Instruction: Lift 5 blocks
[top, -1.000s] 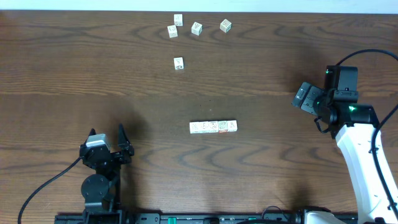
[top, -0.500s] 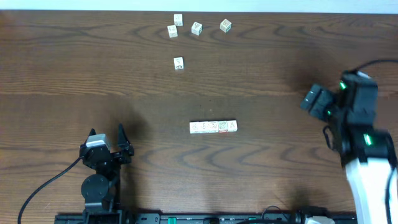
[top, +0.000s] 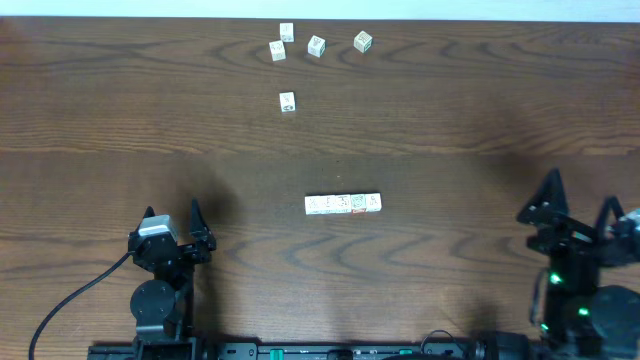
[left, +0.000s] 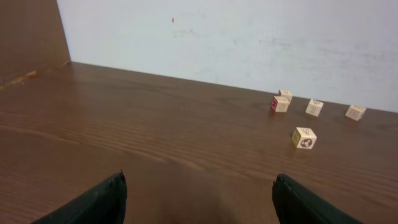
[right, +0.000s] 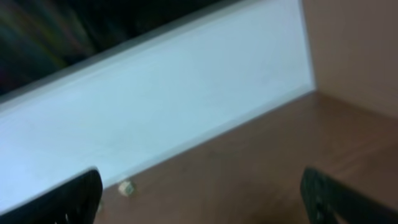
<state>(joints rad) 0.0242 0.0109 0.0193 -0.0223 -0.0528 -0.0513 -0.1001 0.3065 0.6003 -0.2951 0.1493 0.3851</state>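
My left end effector (top: 172, 212), lower left, and my right end effector (top: 580, 198), lower right, both gape wide and hold nothing. The row of blocks (top: 343, 204) lies mid-frame on the dark wood-grain worktop (top: 450, 100), long axis running left to right: white, square-edged cubes with small coloured prints. Loose cubes (top: 316, 46) sit scattered at the top.

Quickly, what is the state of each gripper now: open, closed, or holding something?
Left gripper: open, holding nothing.
Right gripper: open, holding nothing.
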